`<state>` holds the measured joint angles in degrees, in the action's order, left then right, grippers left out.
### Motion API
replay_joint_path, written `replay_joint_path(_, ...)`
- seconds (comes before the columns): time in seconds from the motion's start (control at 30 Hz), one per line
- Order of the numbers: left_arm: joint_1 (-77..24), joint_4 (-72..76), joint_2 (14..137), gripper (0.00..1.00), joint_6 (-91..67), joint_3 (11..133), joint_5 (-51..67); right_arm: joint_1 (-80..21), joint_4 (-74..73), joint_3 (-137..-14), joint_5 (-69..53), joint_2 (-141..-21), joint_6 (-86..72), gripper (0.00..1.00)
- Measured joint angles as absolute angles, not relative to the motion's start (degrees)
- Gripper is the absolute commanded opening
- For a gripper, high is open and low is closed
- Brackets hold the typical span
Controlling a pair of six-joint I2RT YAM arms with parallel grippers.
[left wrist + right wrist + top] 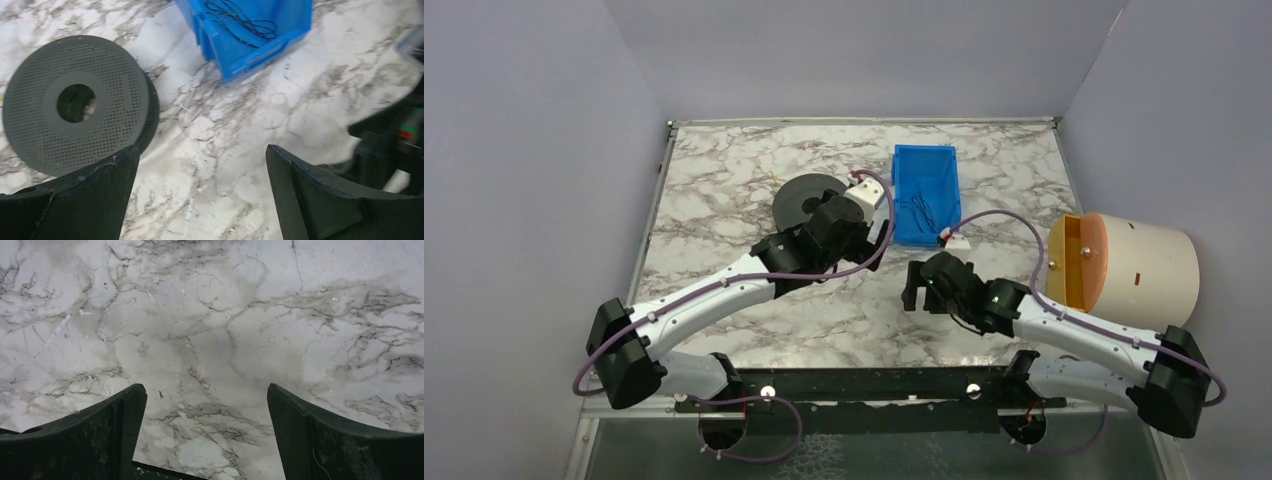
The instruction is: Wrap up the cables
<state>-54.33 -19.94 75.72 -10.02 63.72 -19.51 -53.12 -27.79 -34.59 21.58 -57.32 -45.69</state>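
A thin black cable [245, 22] lies tangled inside the blue bin [235, 55]; it also shows in the top view [922, 210] in the bin [924, 160]. A grey perforated spool [802, 196] lies flat left of the bin and shows in the left wrist view [75, 102]. My left gripper [849, 225] hovers between spool and bin, open and empty [202, 165]. My right gripper [916, 288] is below the bin, open and empty over bare marble [206, 400].
A large cream drum with an orange flange [1124, 265] lies on its side at the table's right edge. Purple arm cables loop beside both arms. The right arm [395, 145] shows at the right of the left wrist view. Grey walls enclose the table.
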Motion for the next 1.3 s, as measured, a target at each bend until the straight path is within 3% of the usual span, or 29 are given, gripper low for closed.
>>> replay_joint_path(0.33, -52.9, -23.0, 65.0, 0.99, -15.7, 61.3, -5.8, -47.3, -27.6, -47.0, 23.1, -69.9, -34.1, 0.99)
replay_joint_path(0.57, -42.0, -24.1, 64.2, 0.99, -16.6, 61.2, 3.3, -34.8, -25.5, -53.1, 17.5, -71.7, -25.8, 1.00)
replay_joint_path(0.9, -30.7, -24.1, 63.3, 0.99, -18.7, 57.8, 1.8, -22.0, -24.1, -58.1, 6.9, -70.1, -20.1, 1.00)
replay_joint_path(1.3, -29.8, -20.3, 48.7, 0.99, -18.3, 48.6, -4.5, -21.4, -22.0, -55.6, -5.5, -55.8, -18.9, 1.00)
